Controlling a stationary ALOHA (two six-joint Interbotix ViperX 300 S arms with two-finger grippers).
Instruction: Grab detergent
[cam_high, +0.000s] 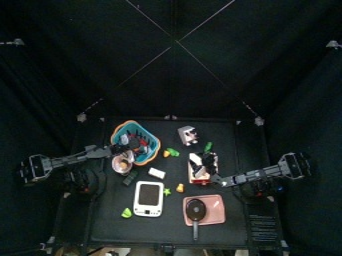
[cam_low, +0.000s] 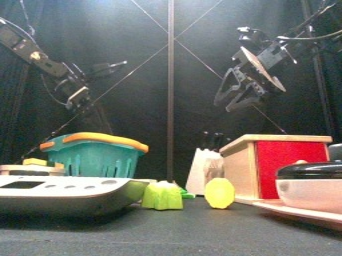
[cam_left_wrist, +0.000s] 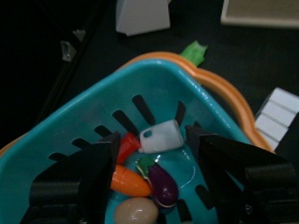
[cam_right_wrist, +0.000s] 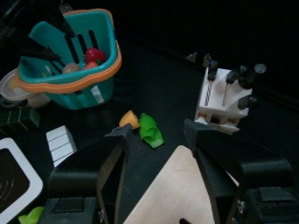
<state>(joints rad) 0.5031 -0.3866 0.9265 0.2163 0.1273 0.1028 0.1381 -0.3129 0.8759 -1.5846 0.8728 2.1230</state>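
A small white detergent bottle lies inside the teal basket with the orange rim, among toy vegetables. My left gripper points toward it at a slant, jaws wide open on either side and holding nothing. From above, the same basket sits at the table's back left, with the left gripper over its near edge. My right gripper hovers open and empty over a pale wooden board, high above the table's right half.
A white scale lies front centre. A pan on a pink tray is beside it. A red-sided wooden box and a white holder with black utensils stand mid-right. Green and yellow toy pieces lie between.
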